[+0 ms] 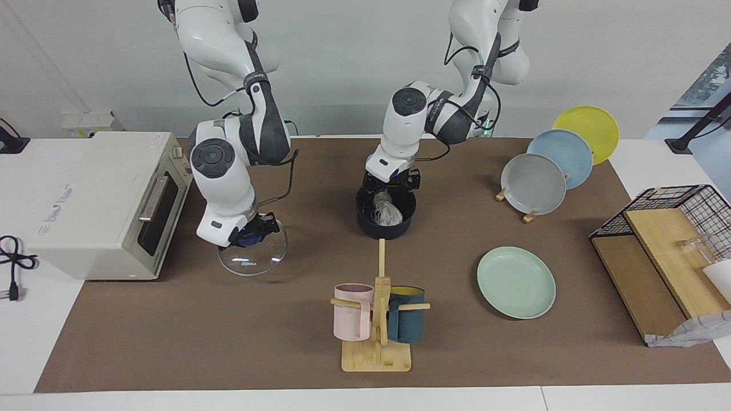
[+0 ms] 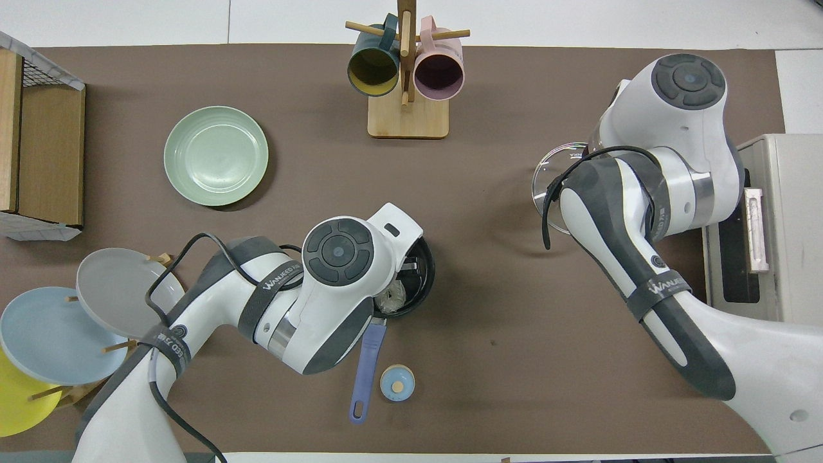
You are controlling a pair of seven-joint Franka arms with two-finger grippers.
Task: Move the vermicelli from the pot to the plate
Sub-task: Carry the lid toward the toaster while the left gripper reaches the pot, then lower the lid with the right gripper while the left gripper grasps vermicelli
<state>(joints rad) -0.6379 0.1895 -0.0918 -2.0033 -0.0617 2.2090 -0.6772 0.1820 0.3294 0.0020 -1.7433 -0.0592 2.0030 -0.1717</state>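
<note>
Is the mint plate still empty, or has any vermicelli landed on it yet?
Empty. The plate shows only bare green surface in both views; the vermicelli sits in the pot, where the left gripper reaches in.

Left tool [image 1: 387, 197] is down inside pot [image 1: 365, 220], filling its mouth over vermicelli [image 1: 387, 214]. Bare bench [image 1: 451, 240] runs from pot to plate [image 1: 515, 281]; nothing stands between them. Mug rack [image 1: 378, 319] with pink mug [image 1: 352, 311] and teal mug [image 1: 406, 321] stands farther from the robots than the pot, beside that lane. Plate rack with grey plate [image 1: 532, 184] flanks it nearer the robots. Right tool [image 1: 251, 234] with glass lid [image 1: 252, 254] sits toward the oven [image 1: 103, 202], well apart
</note>
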